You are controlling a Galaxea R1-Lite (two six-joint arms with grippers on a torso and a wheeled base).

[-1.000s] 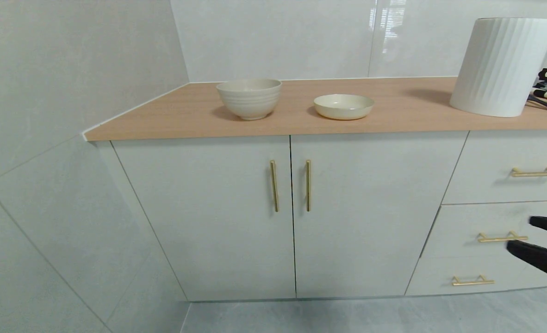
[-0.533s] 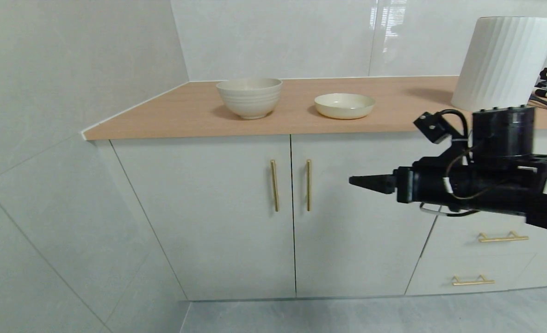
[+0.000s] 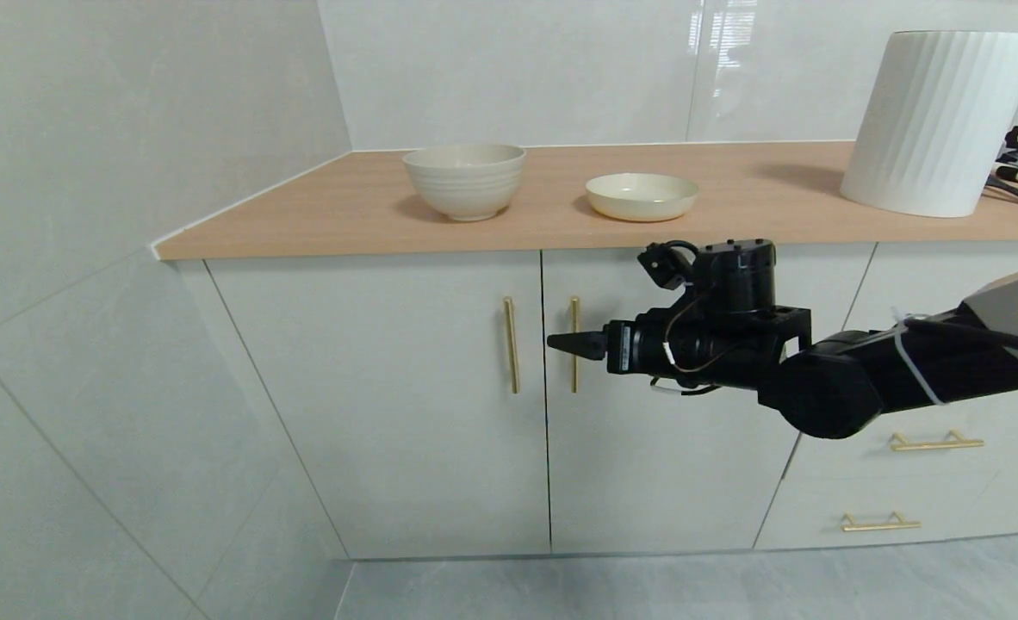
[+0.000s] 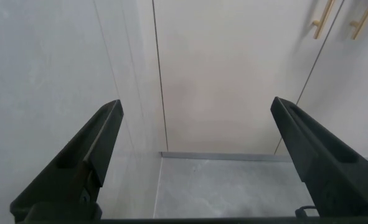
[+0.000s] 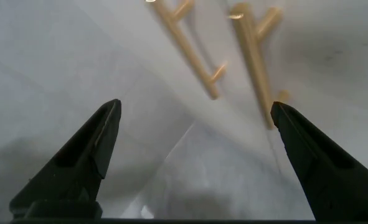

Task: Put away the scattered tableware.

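A: What is the desk [image 3: 733, 198] made of?
B: Wood-look, smooth and matt. The bowl [image 3: 464, 181] and dish [image 3: 642, 196] look like glazed ceramic, the bowl ribbed.
A: And the cupboard doors [image 3: 388, 413]?
B: Matt, pale; their handles [image 3: 510, 344] are brass-coloured metal. The wall tiles [image 3: 518, 69] are glossy. The right gripper [image 3: 567, 344] is matt black, plastic-looking.

A ribbed cream bowl [image 3: 464, 180] and a shallow cream dish [image 3: 642, 196] stand upright, apart, on my counter [image 3: 750, 202].

The head camera looks forward and down, from farther back, at the cabinet doors [image 3: 388, 413]. The right wrist camera faces their gold handles [image 5: 252, 62] closely; the left wrist camera, lower, sees doors, handles and floor [image 4: 233, 193].
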